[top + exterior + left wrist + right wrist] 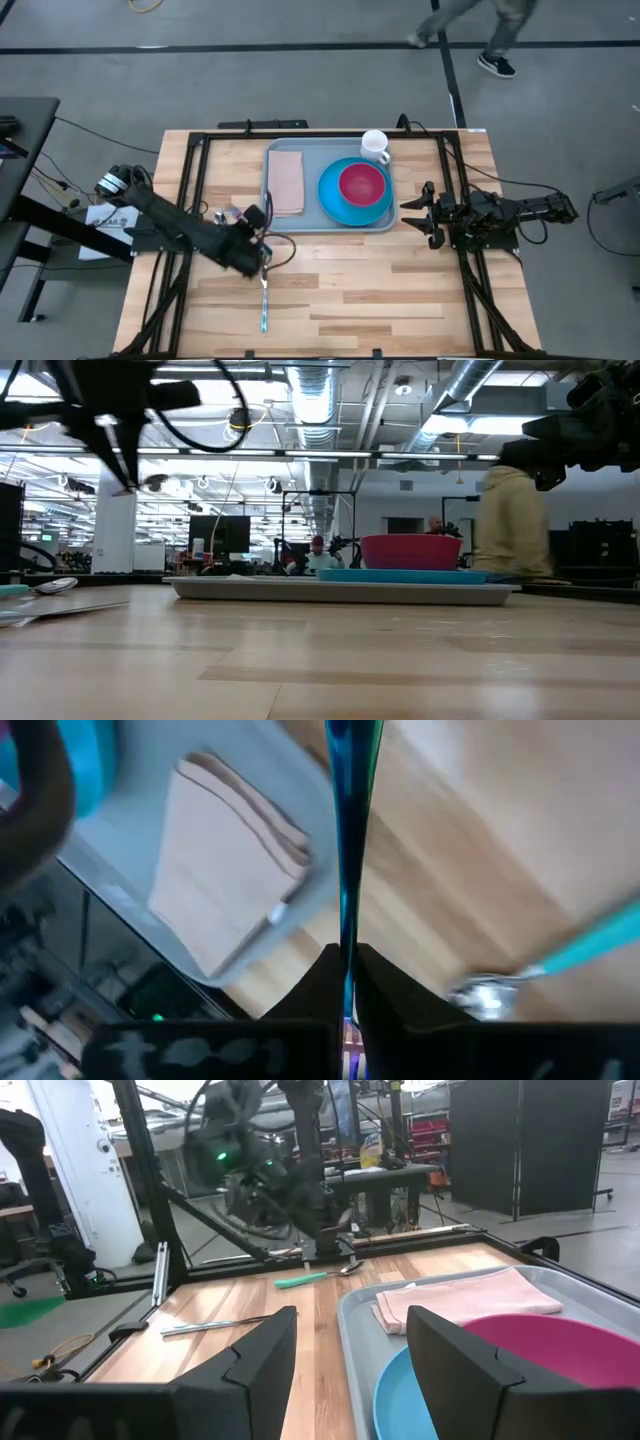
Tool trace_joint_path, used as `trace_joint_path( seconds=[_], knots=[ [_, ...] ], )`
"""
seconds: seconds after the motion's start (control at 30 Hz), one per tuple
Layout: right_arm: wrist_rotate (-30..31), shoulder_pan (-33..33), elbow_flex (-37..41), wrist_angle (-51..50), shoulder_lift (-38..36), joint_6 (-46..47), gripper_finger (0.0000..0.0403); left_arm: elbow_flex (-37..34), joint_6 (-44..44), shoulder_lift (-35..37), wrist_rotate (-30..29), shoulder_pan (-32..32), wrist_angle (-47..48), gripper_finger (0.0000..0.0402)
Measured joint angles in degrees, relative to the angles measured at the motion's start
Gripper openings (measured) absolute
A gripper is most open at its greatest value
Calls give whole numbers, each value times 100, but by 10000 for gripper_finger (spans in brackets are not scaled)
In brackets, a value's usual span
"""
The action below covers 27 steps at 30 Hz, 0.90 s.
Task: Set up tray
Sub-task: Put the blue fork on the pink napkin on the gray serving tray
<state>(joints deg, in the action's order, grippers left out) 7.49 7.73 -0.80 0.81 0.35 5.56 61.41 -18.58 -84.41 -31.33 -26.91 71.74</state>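
The grey-blue tray [330,222] lies at the table's far middle. It holds a folded beige napkin [287,182], a round blue plate [335,200] with a red bowl [362,184] on it, and a white mug [376,146]. My left gripper [258,258] is raised off the tray's near-left corner, shut on a thin blue-teal utensil [348,840]. My right gripper [420,215] waits open just right of the tray [350,1305]. A teal-handled spoon [305,1279] and another utensil [264,300] lie flat on the wood. My left gripper pinches the blue-teal utensil between its two fingers [375,982], at a narrow part of it [347,935]. The utensil runs on past the fingertips, along the fingers. It is lifted clear of the table. Which end the fingers have, I cannot tell.
Black frame rails [195,190] run along the table's left and right sides. The spoon [480,995] lies near the left gripper. Bare wood [380,290] stretches across the near half. People move on the floor beyond the far edge [500,40]; one in beige stands behind the table [510,520].
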Motion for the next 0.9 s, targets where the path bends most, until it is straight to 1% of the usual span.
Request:
trace_joint_path(
  seconds=[0.1,0.37,0.47,0.53,0.67,0.77,0.9],
  knots=[
    [2,2,0,1,-1,-2,182,0,-1039,11,-69,498,-337,0],
    [0,1,0,1,-1,-1,182,0,-3635,-8,48,1975,-1219,0],
    [0,0,0,1,0,-1,182,-1,-4255,-8,152,2578,-1374,0],
    [0,1,0,1,-1,-1,182,-63,-4771,-8,113,2909,-1629,0],
    [0,2,0,1,1,-2,182,-157,-5546,-8,46,3458,-2227,0],
    [0,1,0,0,-1,0,182,-263,-6098,-8,231,3863,-2668,0],
    [0,2,0,1,-1,0,182,-466,-7167,-8,344,4369,-3003,0]
  ],
)
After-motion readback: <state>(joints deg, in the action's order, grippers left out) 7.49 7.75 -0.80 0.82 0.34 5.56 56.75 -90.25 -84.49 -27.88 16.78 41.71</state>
